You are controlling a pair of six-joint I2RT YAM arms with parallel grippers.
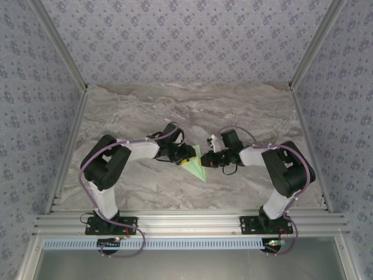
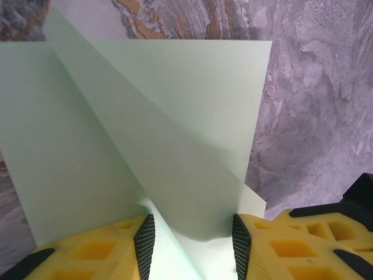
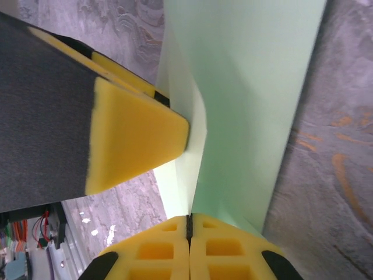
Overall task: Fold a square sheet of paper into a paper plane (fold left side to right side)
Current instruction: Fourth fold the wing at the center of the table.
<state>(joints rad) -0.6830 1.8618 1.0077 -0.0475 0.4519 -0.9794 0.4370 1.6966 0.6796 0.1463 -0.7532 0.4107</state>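
The pale mint-green sheet of paper (image 1: 198, 167) lies mid-table, folded into a pointed triangle with its tip toward the near edge. My left gripper (image 1: 185, 158) is on its left side. In the left wrist view its jaws (image 2: 193, 234) stand apart over the paper (image 2: 175, 111), with a raised flap curving up between the pads. My right gripper (image 1: 211, 160) comes in from the right. Its jaws (image 3: 189, 224) are shut on a lifted fold of the paper (image 3: 250, 87). The left gripper's yellow finger (image 3: 134, 140) presses against that fold from the other side.
The marble-patterned tabletop (image 1: 192, 111) stretches beyond the paper toward the patterned back wall. Aluminium rails (image 1: 186, 221) run along the near edge by the arm bases. Both arms reach inward and meet over the paper.
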